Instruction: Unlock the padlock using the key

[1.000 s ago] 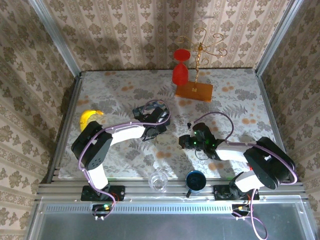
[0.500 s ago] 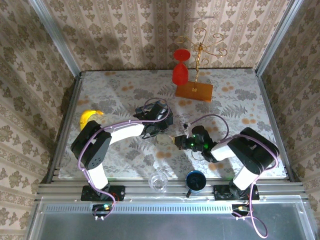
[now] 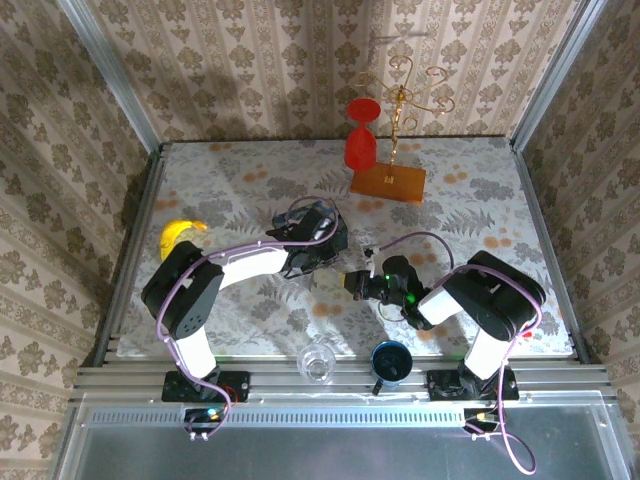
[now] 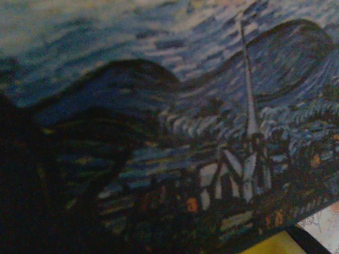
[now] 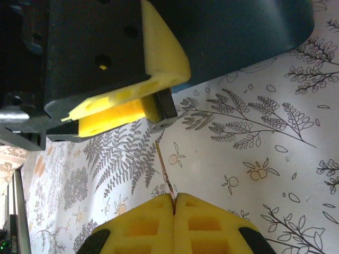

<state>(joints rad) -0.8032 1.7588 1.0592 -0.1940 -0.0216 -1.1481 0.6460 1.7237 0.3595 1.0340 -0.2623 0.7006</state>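
My left gripper [image 3: 318, 245] holds the padlock [image 5: 162, 108], a tiny dark block with a silvery end face, between its yellow fingers [image 5: 161, 58]. The blue swirl-painted tin [image 4: 175, 106] sits right against that gripper, its dark blue side [image 5: 238, 32] showing in the right wrist view. My right gripper [image 5: 174, 198] is shut on the key [image 5: 165, 169], a thin blade seen edge-on. The blade points at the padlock's silvery face, its tip a short gap away. From above, the right gripper [image 3: 352, 282] sits just right of the left one, at mid-table.
A banana [image 3: 180, 235] lies at the left edge. A clear glass [image 3: 318, 362] and a blue mug [image 3: 390, 360] stand near the front rail. At the back stands a gold stand on an orange base [image 3: 388, 180] with a red goblet [image 3: 360, 135]. Wallpapered walls enclose the table.
My right gripper has moved left with the key, closing in on the left gripper. The left gripper shifted slightly right early on, then held still.
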